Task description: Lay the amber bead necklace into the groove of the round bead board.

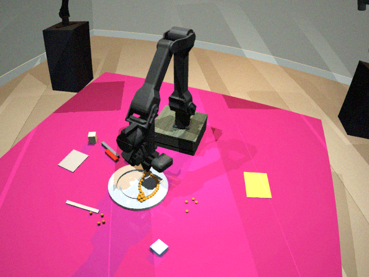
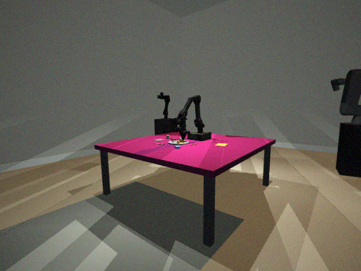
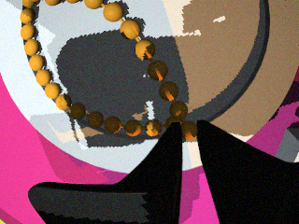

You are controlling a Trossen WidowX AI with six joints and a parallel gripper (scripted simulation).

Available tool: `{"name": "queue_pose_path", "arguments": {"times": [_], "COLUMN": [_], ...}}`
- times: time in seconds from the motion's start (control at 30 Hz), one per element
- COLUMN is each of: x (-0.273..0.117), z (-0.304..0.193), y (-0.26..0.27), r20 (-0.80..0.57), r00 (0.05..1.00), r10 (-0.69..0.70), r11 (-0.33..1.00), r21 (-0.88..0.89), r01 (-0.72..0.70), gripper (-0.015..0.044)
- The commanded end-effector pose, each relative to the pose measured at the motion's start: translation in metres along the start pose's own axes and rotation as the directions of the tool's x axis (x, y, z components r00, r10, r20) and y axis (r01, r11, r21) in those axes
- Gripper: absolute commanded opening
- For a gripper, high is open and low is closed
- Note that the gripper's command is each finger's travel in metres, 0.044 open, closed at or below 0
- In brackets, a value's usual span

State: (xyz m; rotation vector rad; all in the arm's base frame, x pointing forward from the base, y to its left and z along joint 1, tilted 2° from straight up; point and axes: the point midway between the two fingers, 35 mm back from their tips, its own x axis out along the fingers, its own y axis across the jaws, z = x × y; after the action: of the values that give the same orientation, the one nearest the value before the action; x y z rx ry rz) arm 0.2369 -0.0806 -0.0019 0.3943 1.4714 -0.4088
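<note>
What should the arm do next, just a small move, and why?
Probably lift slightly and ease toward the bare side of the groove: the fingers look closed on a bead of the amber necklace, whose loop lies bunched on one side of the board.

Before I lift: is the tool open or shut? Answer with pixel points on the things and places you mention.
Shut on the amber bead necklace (image 1: 157, 186) (image 3: 31, 47): in the wrist view, a bead sits between the tool's (image 3: 189, 125) narrowly spaced fingertips.
</note>
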Motion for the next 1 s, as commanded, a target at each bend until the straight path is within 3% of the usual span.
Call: {"name": "queue_pose_path", "arguments": {"times": [0.0, 0.1, 0.67, 0.97], "x": [0.0047, 0.0072, 0.0022, -0.001], "z": [-0.001, -0.0011, -0.0011, -0.0011], "y": [-0.0001, -0.0001, -0.0005, -0.0006], "r20": [-0.001, -0.001, -0.003, -0.001], "r00": [1.0, 1.0, 1.0, 1.0], "r10": [0.003, 0.003, 0.0, 0.003], "r11": [1.0, 1.0, 1.0, 1.0], "r21": [-0.006, -0.006, -0.001, -0.006], "r01": [-0.003, -0.003, 0.0, -0.003], "gripper": [0.0, 0.0, 0.044, 0.044]}}
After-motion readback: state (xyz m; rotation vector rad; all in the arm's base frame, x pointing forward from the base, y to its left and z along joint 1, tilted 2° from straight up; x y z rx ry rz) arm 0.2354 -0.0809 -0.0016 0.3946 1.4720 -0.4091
